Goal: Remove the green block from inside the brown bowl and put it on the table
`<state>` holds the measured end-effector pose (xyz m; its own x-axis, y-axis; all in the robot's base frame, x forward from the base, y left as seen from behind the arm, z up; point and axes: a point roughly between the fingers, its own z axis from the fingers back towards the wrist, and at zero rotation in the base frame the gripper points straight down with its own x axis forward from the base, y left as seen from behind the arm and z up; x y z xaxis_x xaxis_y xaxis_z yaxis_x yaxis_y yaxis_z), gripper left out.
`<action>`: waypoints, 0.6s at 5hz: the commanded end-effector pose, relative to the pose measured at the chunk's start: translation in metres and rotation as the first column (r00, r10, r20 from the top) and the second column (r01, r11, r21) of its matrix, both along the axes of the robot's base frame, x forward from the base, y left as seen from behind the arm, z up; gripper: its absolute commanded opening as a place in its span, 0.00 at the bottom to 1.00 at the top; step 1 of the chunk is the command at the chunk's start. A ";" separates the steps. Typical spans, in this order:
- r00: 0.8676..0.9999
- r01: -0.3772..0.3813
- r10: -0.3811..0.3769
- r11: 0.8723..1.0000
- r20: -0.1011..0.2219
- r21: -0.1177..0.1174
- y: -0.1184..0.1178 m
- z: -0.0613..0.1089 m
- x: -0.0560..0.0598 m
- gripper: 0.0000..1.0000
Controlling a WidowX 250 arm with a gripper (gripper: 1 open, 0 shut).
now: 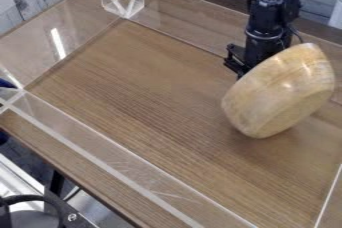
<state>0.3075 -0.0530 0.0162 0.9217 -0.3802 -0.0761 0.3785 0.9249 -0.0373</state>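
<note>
The gripper (pixel 241 62) points straight down at the far right of the counter (pixel 134 92), and its jaws are closed; their tips sit low behind the bowl's upper left rim, so whether they pinch that rim or anything else cannot be told. The black arm rises from there toward the top edge of the view.

Just beside the gripper, touching or nearly touching it, the pale wooden bowl (pixel 278 92) is tipped up on its side. Its rounded underside faces the camera and its opening faces away, toward the gripper and the far right. The rim runs from upper right to lower left, with the lower edge resting on the wood.

The green block is not visible; the bowl's inside is hidden, so its place and the way its long side points cannot be told.

Low clear walls (pixel 80 132) edge the counter, well apart from the bowl
</note>
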 end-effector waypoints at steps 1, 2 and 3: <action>1.000 0.010 -0.010 1.000 -0.028 0.017 0.003 -0.006 -0.004 0.00; 0.999 0.006 -0.005 1.000 -0.039 0.019 0.005 0.000 -0.009 0.00; 0.999 0.003 -0.002 1.000 -0.050 0.020 0.006 0.004 -0.015 0.00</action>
<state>0.2916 -0.0470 0.0161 0.9150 -0.3773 -0.1429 0.3746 0.9260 -0.0463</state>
